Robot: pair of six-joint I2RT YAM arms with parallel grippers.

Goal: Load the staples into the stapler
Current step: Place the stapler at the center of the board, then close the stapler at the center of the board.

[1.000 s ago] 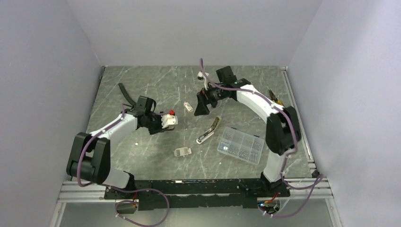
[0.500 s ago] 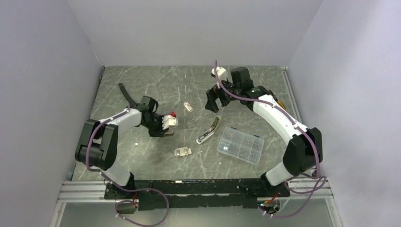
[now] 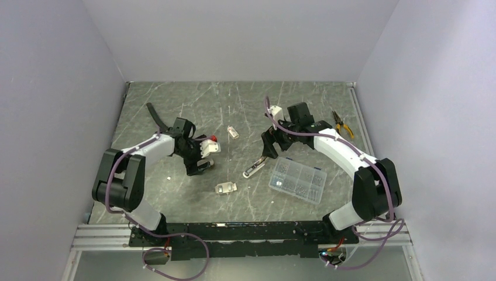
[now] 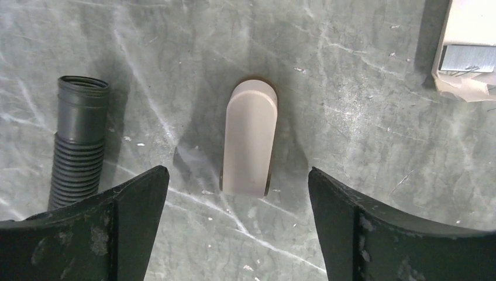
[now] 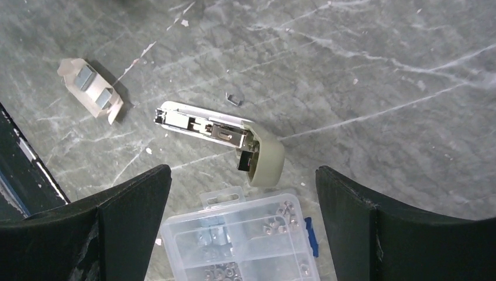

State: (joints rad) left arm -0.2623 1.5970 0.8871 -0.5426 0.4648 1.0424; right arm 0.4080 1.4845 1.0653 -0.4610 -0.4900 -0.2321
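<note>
Near the middle of the table [image 3: 175,105] the stapler [image 5: 213,132] lies hinged open, channel bare, under the spread right gripper [image 5: 243,181]. Staples [image 5: 92,89] sit at its near left. Left gripper [image 4: 234,193], also spread, holds nothing. Best pin the base first, I judge, keeping the channel unobstructed.

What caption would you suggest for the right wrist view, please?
Open right pincer above the open stapler, clear parts box beside it.

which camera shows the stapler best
The right wrist view: the stapler lies open and close, its silver channel and olive-grey top arm both clear. The top external view shows it only small and thin. The left wrist view misses it.
</note>
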